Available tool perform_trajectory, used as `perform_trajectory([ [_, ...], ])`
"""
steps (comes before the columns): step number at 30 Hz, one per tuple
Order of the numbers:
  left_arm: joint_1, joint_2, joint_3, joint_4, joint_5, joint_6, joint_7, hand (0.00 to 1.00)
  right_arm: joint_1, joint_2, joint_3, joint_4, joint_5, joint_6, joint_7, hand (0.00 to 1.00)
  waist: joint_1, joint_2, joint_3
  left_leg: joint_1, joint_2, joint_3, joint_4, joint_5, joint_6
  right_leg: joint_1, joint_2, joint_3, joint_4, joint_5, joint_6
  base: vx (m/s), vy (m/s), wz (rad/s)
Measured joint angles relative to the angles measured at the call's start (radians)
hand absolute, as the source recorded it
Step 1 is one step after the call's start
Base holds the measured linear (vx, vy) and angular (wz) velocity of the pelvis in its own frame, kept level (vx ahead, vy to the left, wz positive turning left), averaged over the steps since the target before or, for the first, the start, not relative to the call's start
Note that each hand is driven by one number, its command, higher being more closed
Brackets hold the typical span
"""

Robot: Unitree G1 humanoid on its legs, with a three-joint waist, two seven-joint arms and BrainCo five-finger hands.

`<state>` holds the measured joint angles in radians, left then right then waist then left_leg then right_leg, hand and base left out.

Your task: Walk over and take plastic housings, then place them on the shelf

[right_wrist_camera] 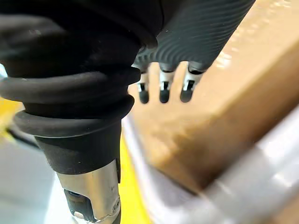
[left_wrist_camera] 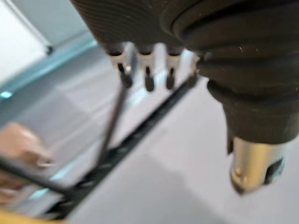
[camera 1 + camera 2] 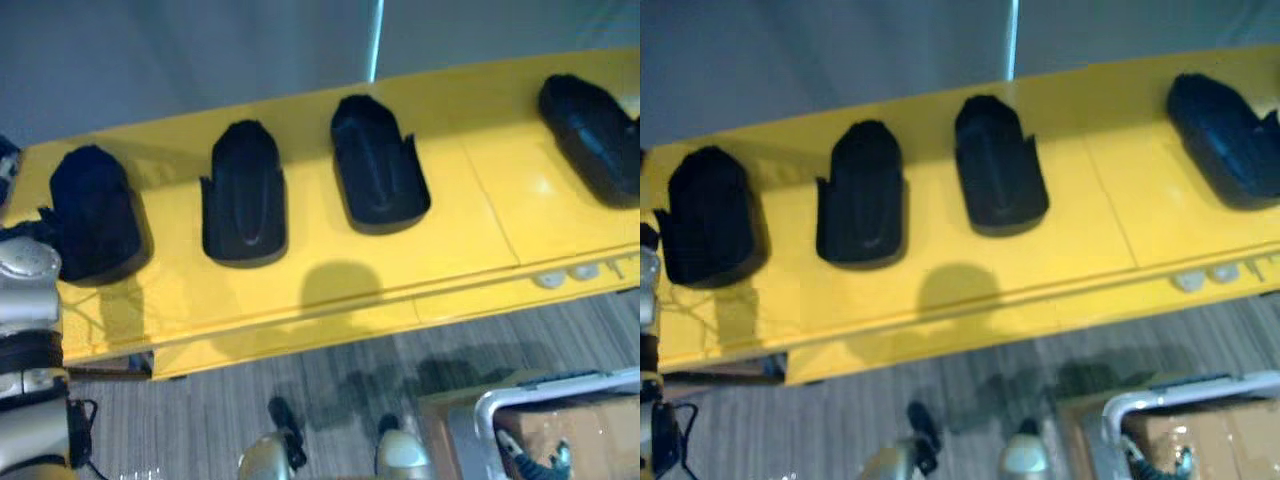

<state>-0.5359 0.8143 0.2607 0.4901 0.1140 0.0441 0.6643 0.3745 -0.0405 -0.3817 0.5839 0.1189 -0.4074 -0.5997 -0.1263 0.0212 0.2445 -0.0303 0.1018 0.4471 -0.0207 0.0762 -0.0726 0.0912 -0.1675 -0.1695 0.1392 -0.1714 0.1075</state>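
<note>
Risk: the four black moulded plastic housings (image 3: 245, 195) sit loose in a row on the long glossy yellow panel (image 3: 480, 220), so an off-centre reach could skate one along it or off the front edge. The right hand (image 1: 162, 88) hangs just over a brown cardboard box (image 1: 224, 107) inside a silver metal rail (image 1: 261, 182), which it could catch on when lifted. Both hands are empty. The left hand (image 2: 148, 77) has its fingers relaxed, near straight, touching nothing, and the right is the same.
</note>
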Motion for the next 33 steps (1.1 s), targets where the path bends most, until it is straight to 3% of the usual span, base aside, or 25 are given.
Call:
perform_trajectory([
  [3, 0.055, -0.007, 0.001, -0.107, -0.009, -0.023, -0.004, 0.00, 0.017, 0.021, -0.035, -0.174, -0.118, -0.107, -0.120, 0.00, 0.000, 0.007, -0.057, 0.046, -0.011, 0.000, -0.060, 0.014, -0.005, 0.021, 0.002, -0.005, -0.002, 0.005, 0.009, 0.13, 0.010, 0.06],
  [7, 0.133, -0.082, 0.036, -0.287, 0.007, -0.066, -0.017, 0.00, -0.037, 0.020, -0.028, -0.538, -0.328, -0.265, -0.249, 0.00, 0.011, 0.008, -0.092, 0.070, 0.005, -0.037, -0.060, 0.016, -0.003, 0.071, 0.020, -0.057, 0.010, 0.038, 0.014, 0.09, -0.013, 0.32],
  [10, 0.235, -0.154, 0.129, -0.456, 0.024, -0.113, -0.015, 0.00, -0.147, -0.052, -0.034, -0.741, -0.409, -0.359, -0.335, 0.00, 0.059, 0.006, -0.112, 0.082, 0.027, -0.083, -0.060, 0.016, -0.003, 0.094, 0.044, -0.106, 0.029, 0.065, 0.006, 0.06, -0.036, 0.37],
  [12, 0.292, -0.184, 0.194, -0.516, 0.025, -0.143, -0.010, 0.00, -0.217, -0.112, -0.037, -0.810, -0.393, -0.389, -0.311, 0.00, 0.083, -0.006, -0.128, 0.083, 0.027, -0.121, -0.059, 0.019, 0.000, 0.113, 0.047, -0.144, 0.046, 0.065, 0.005, 0.08, -0.057, 0.67],
  [13, 0.330, -0.206, 0.238, -0.539, 0.024, -0.155, -0.002, 0.00, -0.265, -0.146, -0.028, -0.819, -0.347, -0.398, -0.252, 0.00, 0.096, -0.009, -0.138, 0.084, 0.030, -0.146, -0.059, 0.020, 0.002, 0.115, 0.048, -0.165, 0.074, 0.065, 0.005, 0.08, -0.063, 0.73],
  [15, 0.386, -0.248, 0.291, -0.563, 0.023, -0.172, 0.014, 0.00, -0.329, -0.185, 0.014, -0.816, -0.265, -0.394, -0.162, 0.00, 0.121, 0.008, -0.139, 0.086, 0.047, -0.187, -0.059, 0.021, 0.002, 0.107, 0.046, -0.187, 0.120, 0.034, -0.009, 0.04, -0.070, 0.50],
  [16, 0.426, -0.268, 0.322, -0.579, 0.023, -0.182, 0.027, 0.00, -0.364, -0.190, 0.056, -0.816, -0.218, -0.384, -0.102, 0.00, 0.137, -0.003, -0.150, 0.081, 0.041, -0.192, -0.059, 0.021, 0.001, 0.110, 0.045, -0.191, 0.061, 0.015, -0.028, 0.00, -0.074, 0.27],
  [18, 0.490, -0.327, 0.367, -0.591, 0.023, -0.197, 0.045, 0.00, -0.418, -0.194, 0.135, -0.814, -0.147, -0.356, 0.013, 0.00, 0.160, -0.032, -0.171, 0.060, 0.011, -0.207, -0.059, 0.028, -0.010, 0.131, 0.045, -0.225, -0.032, 0.035, -0.027, -0.03, -0.093, 0.29],
  [22, 0.639, -0.482, 0.387, -0.596, 0.016, -0.265, 0.076, 0.00, -0.465, -0.200, 0.253, -0.793, -0.077, -0.245, 0.191, 0.00, 0.210, 0.010, -0.174, 0.047, 0.004, -0.246, -0.060, 0.037, -0.022, 0.156, 0.048, -0.284, -0.065, 0.035, -0.026, -0.05, -0.063, 0.24],
  [24, 0.665, -0.525, 0.404, -0.600, 0.005, -0.305, 0.069, 0.00, -0.484, -0.203, 0.282, -0.778, -0.074, -0.203, 0.229, 0.00, 0.223, 0.016, -0.176, 0.033, -0.004, -0.260, -0.063, 0.047, -0.017, 0.154, 0.045, -0.301, -0.066, 0.035, -0.027, -0.07, -0.015, 0.30],
  [26, 0.710, -0.593, 0.410, -0.601, -0.059, -0.344, 0.021, 0.00, -0.534, -0.203, 0.318, -0.734, -0.072, -0.134, 0.287, 0.00, 0.232, 0.009, -0.172, 0.026, -0.018, -0.280, -0.066, 0.057, -0.007, 0.160, 0.041, -0.328, -0.066, 0.035, -0.027, -0.08, -0.001, 0.25],
  [33, 0.818, -0.764, 0.355, -0.368, -0.196, -0.358, -0.192, 0.00, -0.712, -0.202, 0.396, -0.584, -0.071, 0.021, 0.384, 0.00, 0.266, -0.025, -0.151, -0.008, -0.047, -0.316, -0.069, 0.075, 0.017, 0.154, 0.021, -0.368, -0.071, 0.035, -0.027, -0.10, 0.025, 0.18],
])
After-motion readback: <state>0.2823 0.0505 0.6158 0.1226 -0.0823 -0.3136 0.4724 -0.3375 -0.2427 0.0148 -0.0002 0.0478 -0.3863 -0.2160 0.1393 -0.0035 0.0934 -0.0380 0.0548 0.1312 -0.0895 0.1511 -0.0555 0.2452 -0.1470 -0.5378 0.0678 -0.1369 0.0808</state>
